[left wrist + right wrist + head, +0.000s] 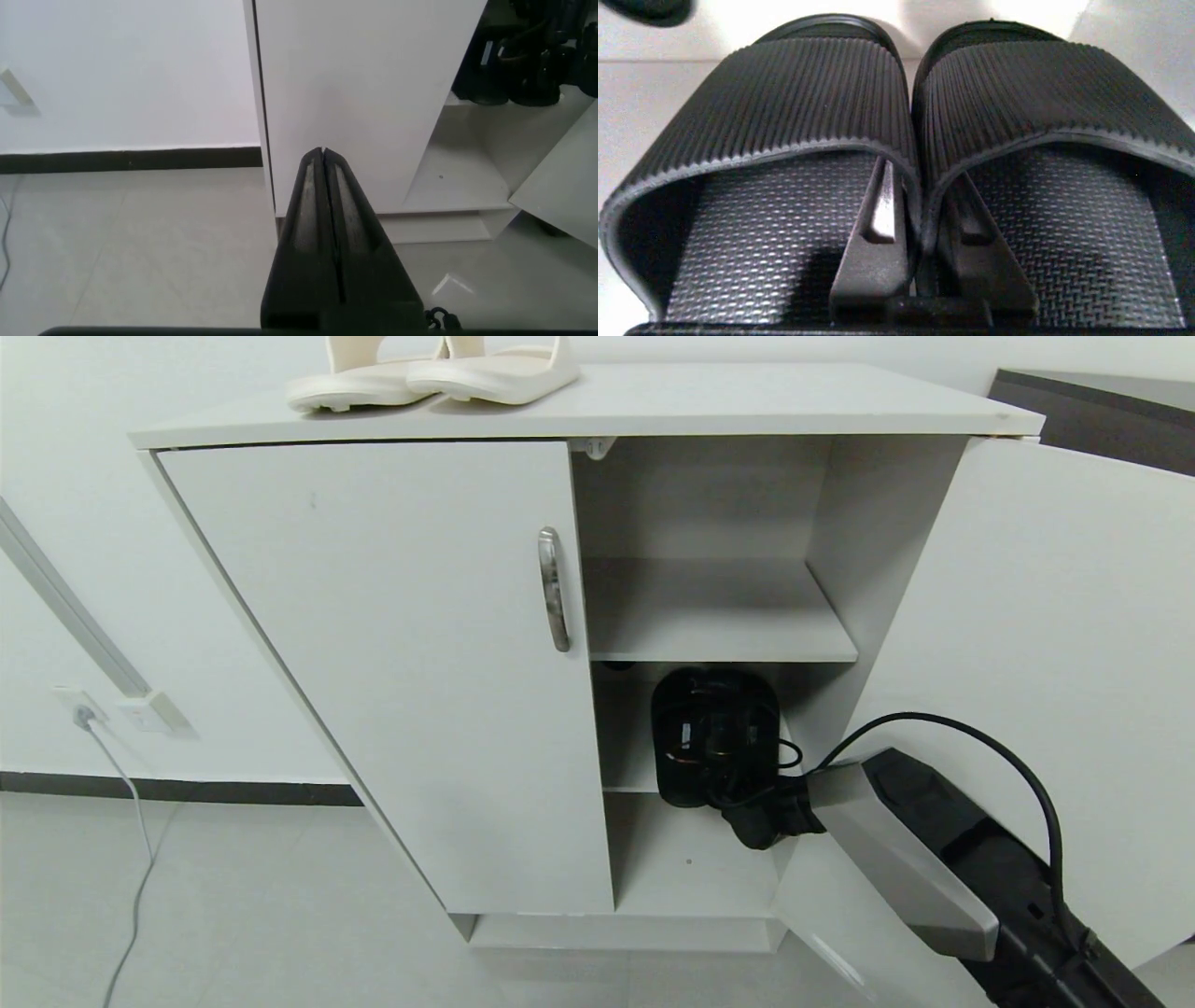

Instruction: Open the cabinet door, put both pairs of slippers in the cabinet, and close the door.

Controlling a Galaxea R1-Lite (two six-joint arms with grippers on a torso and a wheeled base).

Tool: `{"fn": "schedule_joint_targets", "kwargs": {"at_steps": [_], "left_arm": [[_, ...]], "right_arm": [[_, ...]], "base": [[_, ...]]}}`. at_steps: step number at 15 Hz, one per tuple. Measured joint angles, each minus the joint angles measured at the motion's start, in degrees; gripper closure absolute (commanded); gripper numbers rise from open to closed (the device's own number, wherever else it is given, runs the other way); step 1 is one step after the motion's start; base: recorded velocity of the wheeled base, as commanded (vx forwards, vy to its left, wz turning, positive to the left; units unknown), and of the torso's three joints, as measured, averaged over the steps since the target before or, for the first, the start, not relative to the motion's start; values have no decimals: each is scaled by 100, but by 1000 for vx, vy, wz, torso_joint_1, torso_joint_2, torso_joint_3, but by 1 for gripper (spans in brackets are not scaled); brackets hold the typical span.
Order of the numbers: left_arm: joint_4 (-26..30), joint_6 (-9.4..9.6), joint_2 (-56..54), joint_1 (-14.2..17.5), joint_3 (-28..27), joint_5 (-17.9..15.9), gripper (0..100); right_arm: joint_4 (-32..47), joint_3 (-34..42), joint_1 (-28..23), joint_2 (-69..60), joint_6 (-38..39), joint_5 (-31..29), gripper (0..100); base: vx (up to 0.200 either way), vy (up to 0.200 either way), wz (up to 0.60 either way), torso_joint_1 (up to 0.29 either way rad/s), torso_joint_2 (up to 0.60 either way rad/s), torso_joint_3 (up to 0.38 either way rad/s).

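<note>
Presently, the right gripper (pixel 920 182) pinches the black slippers (pixel 714 733) by their adjoining inner edges, inside the cabinet's (pixel 747 401) middle compartment. Judged light, flexible and ribbed, so unlikely to slip; the hold suits. Beige slippers (pixel 439 378) lie on top. Left gripper (pixel 322 163) is pressed together, empty.

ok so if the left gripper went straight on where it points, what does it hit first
Probably the cabinet's closed door, low down; the left gripper, fingers shut, aims at that white panel. Depth is unclear, so the floor could come first.
</note>
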Motion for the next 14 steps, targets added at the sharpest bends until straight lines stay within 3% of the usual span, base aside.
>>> {"fn": "schedule_joint_targets", "kwargs": {"at_steps": [5,6,11,14], "left_arm": [[2,2,0,0,0,7,100],[0,2,0,0,0,5,100],[0,2,0,0,0,5,100],[2,2,0,0,0,7,100]], "right_arm": [[6,-48,-22,69,61,7,100],[0,-48,-22,80,66,10,0],[-54,66,-24,87,68,-26,0],[-401,725,35,-129,61,-37,0]], "base": [[0,0,0,0,0,0],[0,0,0,0,0,0],[0,0,0,0,0,0],[0,0,0,0,0,0]]}}
